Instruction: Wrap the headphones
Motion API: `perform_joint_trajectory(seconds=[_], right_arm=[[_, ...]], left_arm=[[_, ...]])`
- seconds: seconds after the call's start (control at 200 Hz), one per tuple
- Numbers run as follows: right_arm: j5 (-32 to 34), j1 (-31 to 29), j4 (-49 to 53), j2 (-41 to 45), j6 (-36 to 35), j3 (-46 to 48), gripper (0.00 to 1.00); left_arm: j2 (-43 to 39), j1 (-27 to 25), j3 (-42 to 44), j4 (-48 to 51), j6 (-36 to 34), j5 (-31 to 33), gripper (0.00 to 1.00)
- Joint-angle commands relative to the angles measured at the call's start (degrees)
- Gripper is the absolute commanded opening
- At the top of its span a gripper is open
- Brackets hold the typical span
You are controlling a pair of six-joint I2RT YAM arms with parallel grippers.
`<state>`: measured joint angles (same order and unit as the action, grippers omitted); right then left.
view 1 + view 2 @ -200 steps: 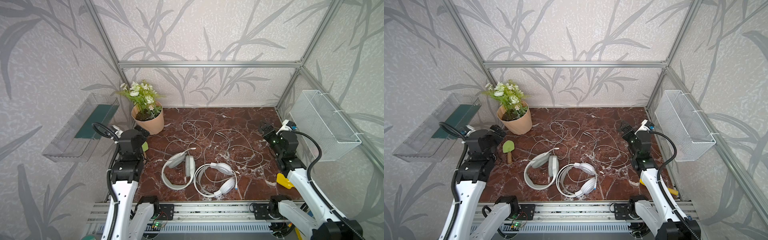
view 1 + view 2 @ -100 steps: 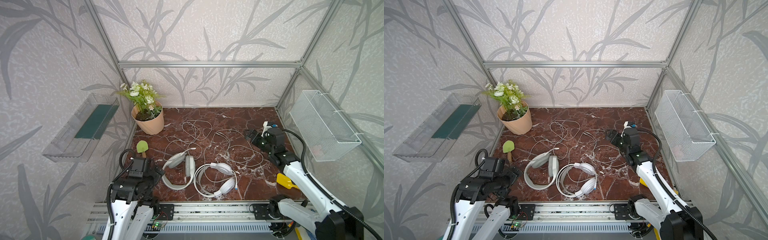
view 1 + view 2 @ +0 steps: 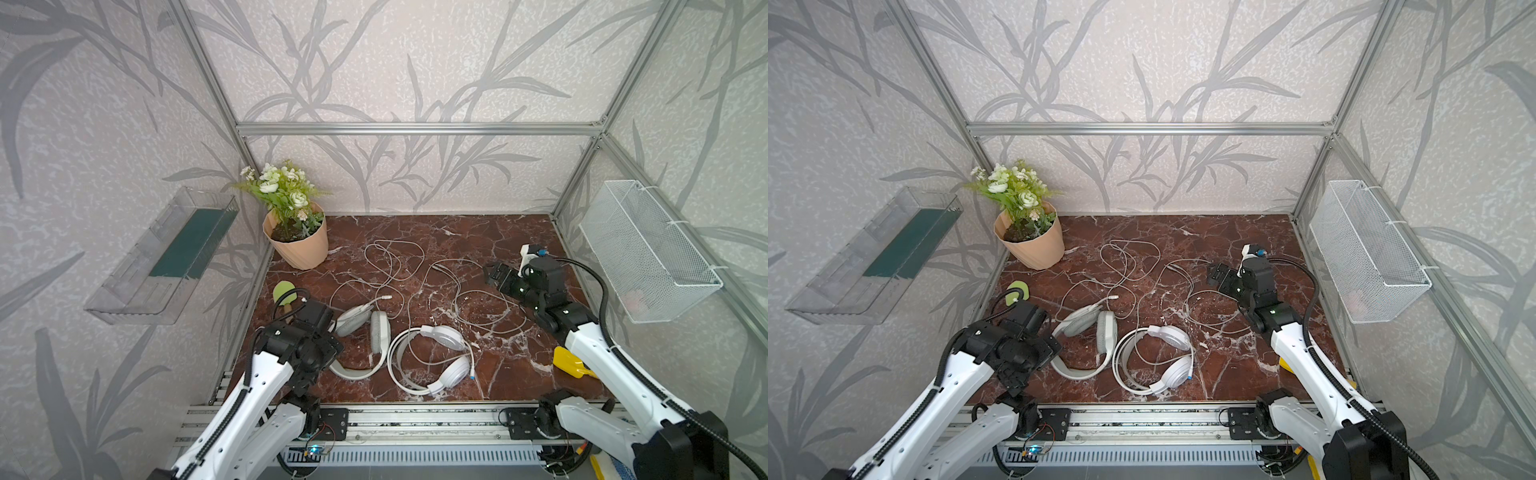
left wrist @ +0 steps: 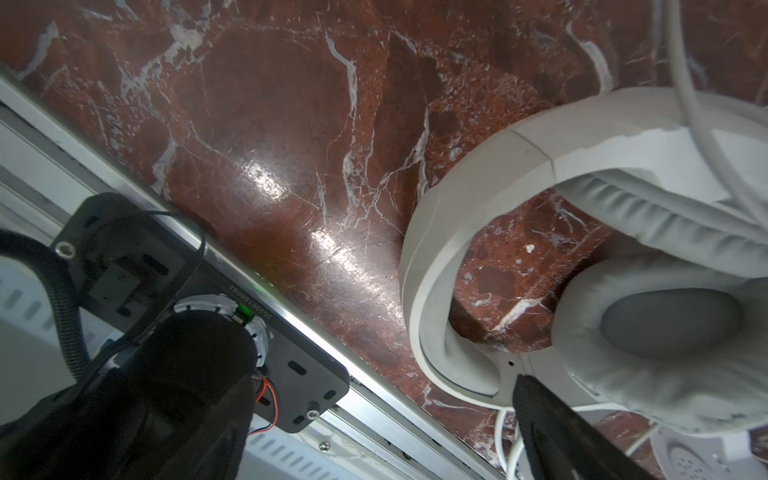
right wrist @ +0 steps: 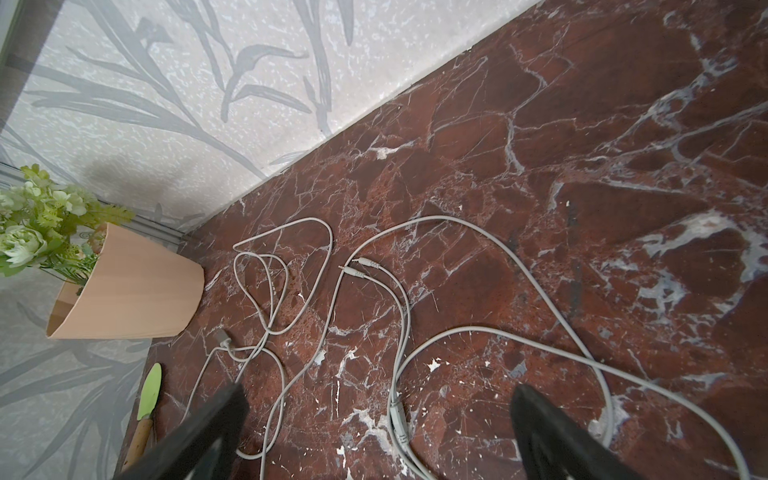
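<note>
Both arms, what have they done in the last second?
The left gripper dropped from high by the wall to low beside the greyish-white headset. The right gripper lowered and swung inward over the cables. Both open, empty. That headset, the white headset, cables and flowerpot stayed put.

We see soft, even light in both top views, sharp throughout, with only faint shadows on the marble bench point(image 3: 457, 232). In the left wrist view white glare streaks the bench; in the right wrist view the right end effector point(image 5: 380, 390) looks dark and blurred.
</note>
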<state>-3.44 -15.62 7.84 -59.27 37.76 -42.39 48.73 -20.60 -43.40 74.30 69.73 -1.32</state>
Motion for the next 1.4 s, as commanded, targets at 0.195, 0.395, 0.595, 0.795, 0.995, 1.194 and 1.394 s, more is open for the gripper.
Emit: perform_joint_trajectory(seconds=[0.195, 0.395, 0.595, 0.795, 0.995, 1.194, 1.394], right_arm=[[-0.53, -1.07, -0.01, -1.03, -3.00, -1.99, 0.99], [-1.53, -1.87, -0.79, -1.16, -3.72, -2.09, 1.00], [-1.92, -2.13, -0.69, -1.64, -3.52, -2.26, 1.00], [-2.09, -2.30, -0.67, -1.97, -3.40, -2.26, 0.99], [-2.08, -2.30, -0.54, -2.26, -3.39, -2.34, 0.99], [-2.19, -2.31, -0.52, -2.68, -3.30, -2.41, 0.99], [-2.36, -2.31, -0.45, -2.77, -3.30, -2.45, 0.98]], left_arm=[[8.48, -7.18, 1.62, -5.42, 6.72, 5.98, 0.98], [10.97, -9.36, 3.31, -10.50, 8.21, 7.84, 0.95], [12.64, -10.28, 6.42, -15.05, 10.01, 7.74, 0.87], [16.02, -12.08, 6.34, -18.13, 11.73, 8.17, 0.76], [21.05, -14.04, 5.40, -18.01, 12.73, 9.12, 0.72], [22.30, -14.20, 7.08, -20.61, 13.60, 9.57, 0.63], [22.31, -14.17, 10.20, -23.54, 13.49, 11.05, 0.61]])
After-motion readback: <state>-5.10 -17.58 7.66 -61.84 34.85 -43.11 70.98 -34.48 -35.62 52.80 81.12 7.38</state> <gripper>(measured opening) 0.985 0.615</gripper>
